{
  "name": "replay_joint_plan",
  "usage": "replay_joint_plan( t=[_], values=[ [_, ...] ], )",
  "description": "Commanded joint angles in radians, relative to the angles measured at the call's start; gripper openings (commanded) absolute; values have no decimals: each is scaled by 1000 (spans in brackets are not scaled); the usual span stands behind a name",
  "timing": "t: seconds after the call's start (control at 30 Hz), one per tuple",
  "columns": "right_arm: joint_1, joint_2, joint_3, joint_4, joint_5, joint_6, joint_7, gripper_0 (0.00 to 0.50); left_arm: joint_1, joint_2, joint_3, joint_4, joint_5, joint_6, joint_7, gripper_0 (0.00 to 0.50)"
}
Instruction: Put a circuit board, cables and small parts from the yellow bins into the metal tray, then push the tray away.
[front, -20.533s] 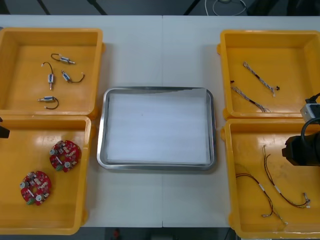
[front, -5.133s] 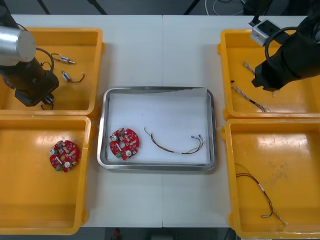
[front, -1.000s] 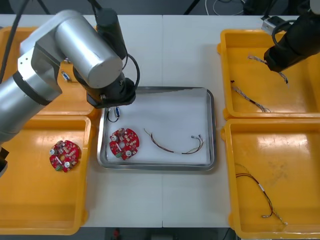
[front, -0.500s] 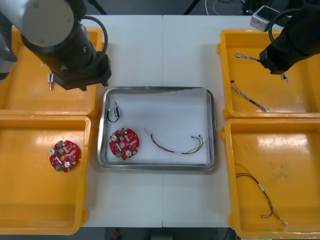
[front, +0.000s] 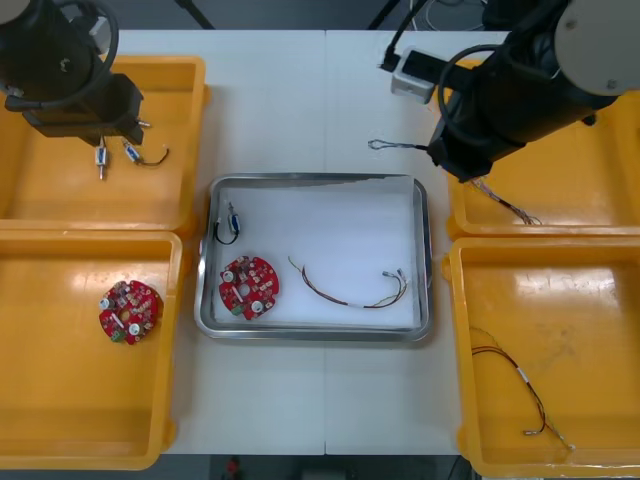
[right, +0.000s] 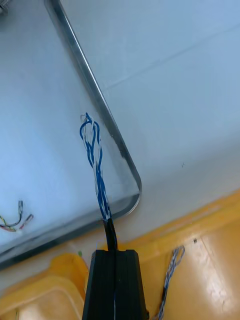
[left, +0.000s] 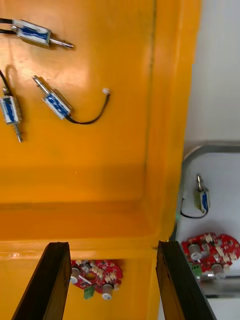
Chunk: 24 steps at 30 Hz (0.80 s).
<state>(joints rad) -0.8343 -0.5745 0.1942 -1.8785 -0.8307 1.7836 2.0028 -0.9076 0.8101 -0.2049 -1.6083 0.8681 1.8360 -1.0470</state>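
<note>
A bin (front: 60, 195) at upper left is overhung by the left gripper (left: 112, 245), fingers spread wide. The tray (front: 320, 215), centre frame, is loaded with a board (front: 249, 286), a red-yellow cable (front: 350, 290) and a part (front: 229, 222). A blue-white cable (front: 395, 146) is clamped in the right gripper (right: 115, 252) by the tray's upper right corner.

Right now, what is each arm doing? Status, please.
Right gripper shut on blue-white cable, by tray far right corner. Left gripper open, above far left bin. Tray holds board, red-yellow cable, small part.
</note>
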Motion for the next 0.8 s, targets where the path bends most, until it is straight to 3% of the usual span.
replay_joint_plan(
  t=[0.03,0.23,0.5,0.8],
  values=[
    [3,24,105,-37,15,-101,31,0,-45,44,25,82,-46,-87,-151,500],
    [1,55,238,-21,104,-185,42,0,-45,44,25,200,-78,-207,-257,500],
    [0,71,387,53,142,-294,57,0,-45,44,25,329,-107,-319,-387,500],
    [0,74,527,148,228,-368,59,0,-45,29,16,441,-101,-406,-423,500]
  ],
)
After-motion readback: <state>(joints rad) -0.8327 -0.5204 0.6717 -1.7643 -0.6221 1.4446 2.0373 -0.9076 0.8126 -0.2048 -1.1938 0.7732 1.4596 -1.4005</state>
